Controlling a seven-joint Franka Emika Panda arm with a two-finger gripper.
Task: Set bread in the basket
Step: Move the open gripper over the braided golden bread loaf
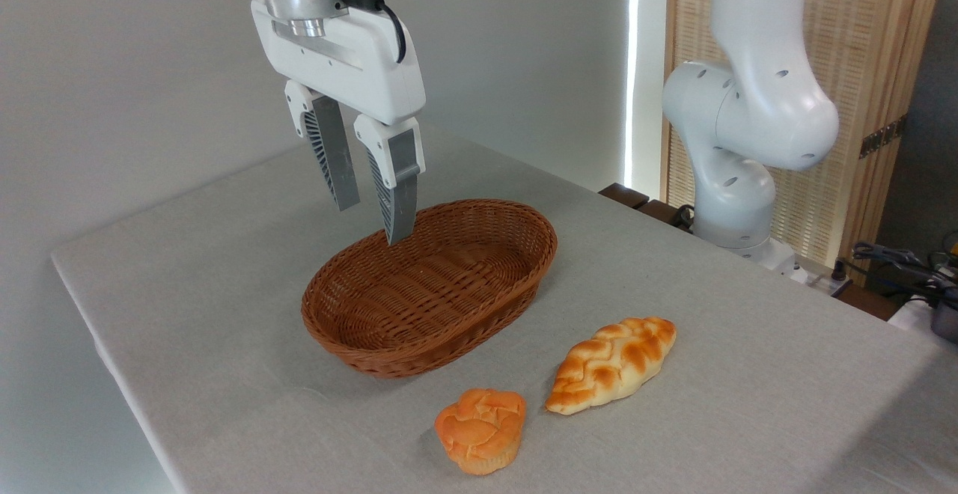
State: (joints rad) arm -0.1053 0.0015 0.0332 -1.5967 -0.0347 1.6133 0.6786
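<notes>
The scene is covered by a single fixed view, set above the bench (224, 269) near one of its front corners and angled downward and across it. The bench top is seen at close range, its far edge running toward a pale wall. The hand (372, 218) is caught upper left, cropped at the wrist, and the arm's base (737, 202) stands at the far right.

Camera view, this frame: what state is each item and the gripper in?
Oval reddish-brown wicker basket: upright on the table, empty.
Braided golden-brown loaf: lying on the table, outside the basket.
Round orange muffin-shaped bun: standing on the table, apart from the loaf.
Two-finger gripper: open, empty, above the basket's far rim.
</notes>
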